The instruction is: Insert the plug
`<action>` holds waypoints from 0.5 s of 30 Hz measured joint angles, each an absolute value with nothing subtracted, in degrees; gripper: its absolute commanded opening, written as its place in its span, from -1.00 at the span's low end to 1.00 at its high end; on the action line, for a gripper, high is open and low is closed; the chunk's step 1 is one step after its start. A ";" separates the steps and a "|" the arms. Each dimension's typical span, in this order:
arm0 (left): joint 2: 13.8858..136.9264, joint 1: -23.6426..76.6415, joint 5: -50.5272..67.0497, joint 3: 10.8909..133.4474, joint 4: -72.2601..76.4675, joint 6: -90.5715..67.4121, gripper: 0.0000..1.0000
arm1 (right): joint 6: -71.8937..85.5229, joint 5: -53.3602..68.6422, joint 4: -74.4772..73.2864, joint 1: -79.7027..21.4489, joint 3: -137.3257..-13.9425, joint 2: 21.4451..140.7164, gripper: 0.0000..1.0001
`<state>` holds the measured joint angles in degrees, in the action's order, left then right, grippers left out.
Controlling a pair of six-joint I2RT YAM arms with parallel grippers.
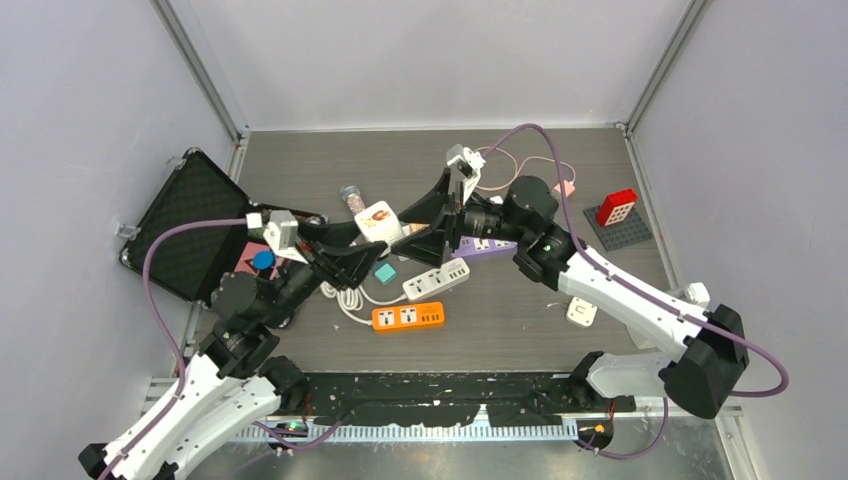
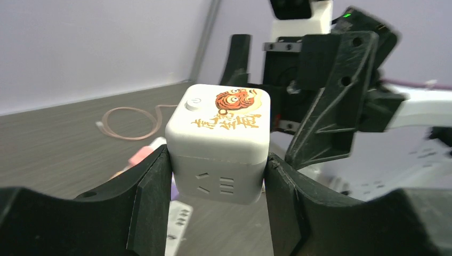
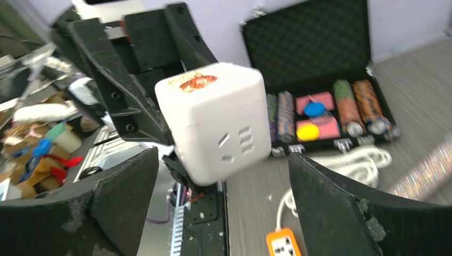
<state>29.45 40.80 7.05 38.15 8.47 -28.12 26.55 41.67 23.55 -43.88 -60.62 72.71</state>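
at the far left lies an open black hard case (image 1: 185,230) with a foam-lined lid, and stacks of poker chips (image 3: 349,106) in its tray. my left gripper (image 2: 217,170) reaches right from there and is clamped on the white plastic socket cube (image 2: 221,138), which has an orange-red cartoon print on its top. one black finger presses each side face, and the cube is up off the dark grey table (image 1: 400,150). my right gripper (image 3: 224,170) faces it from the other side with its jaws spread wide, one finger to each side of the cube with a gap on both, touching nothing. on the table nearer me lie a coiled white cord (image 1: 345,300), an orange power strip (image 1: 408,317) and a white power strip (image 1: 436,279). a purple power strip (image 1: 490,246) sits under my right wrist. further right a red toy block (image 1: 616,206) stands on a grey baseplate (image 1: 625,232).
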 measured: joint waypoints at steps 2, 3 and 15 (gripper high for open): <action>29.47 40.80 5.08 37.36 6.76 -22.61 -1.00 | 24.62 37.34 18.92 -43.79 -58.81 70.78 0.91; 29.47 40.80 4.56 36.82 6.46 -20.38 -1.00 | 23.99 35.68 17.23 -43.77 -58.35 70.02 0.90; 36.71 42.13 3.55 35.38 1.74 1.28 -1.00 | 17.41 9.04 -12.78 -50.43 -70.83 68.58 0.97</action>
